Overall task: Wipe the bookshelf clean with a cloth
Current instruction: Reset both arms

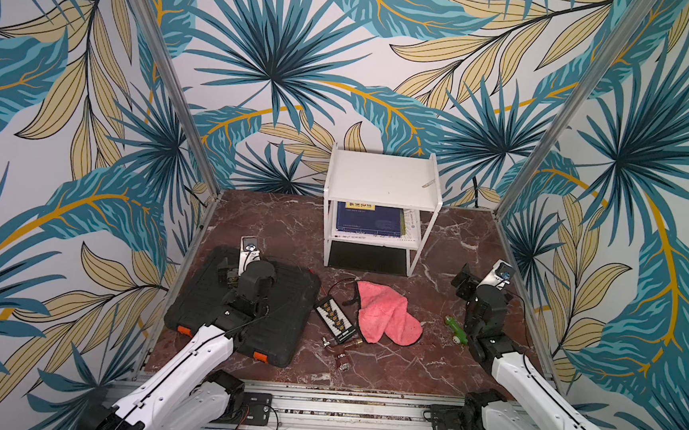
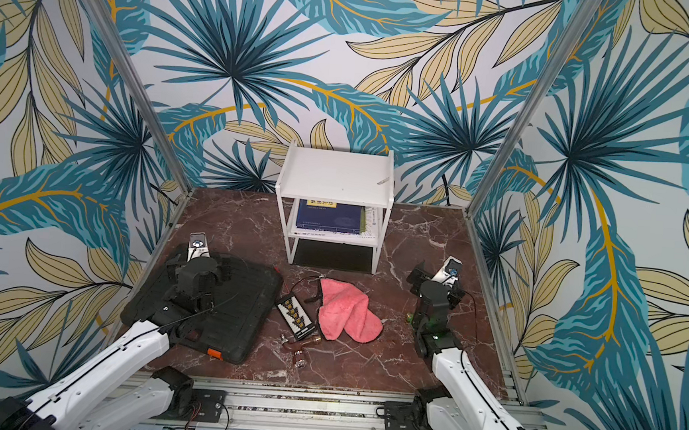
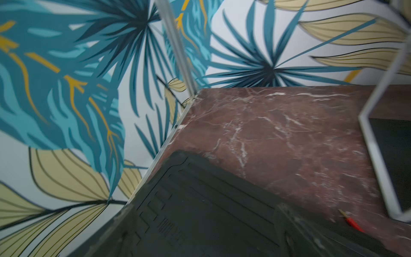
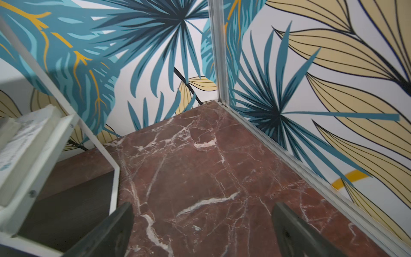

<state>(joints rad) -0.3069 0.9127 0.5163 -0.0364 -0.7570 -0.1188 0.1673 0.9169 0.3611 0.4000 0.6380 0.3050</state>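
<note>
Marble table (image 1: 456, 249) carries the cloth (image 1: 385, 314) at lower centre, slanting down-right, nearer the right jaws than the left jaws; both gape empty.

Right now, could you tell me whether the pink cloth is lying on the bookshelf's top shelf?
No, the cloth lies crumpled on the marble table in front of the bookshelf, not on it.

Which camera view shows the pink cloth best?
Both top views show the cloth whole, crumpled on the table in front of the bookshelf. Neither wrist view shows it at all.
</note>
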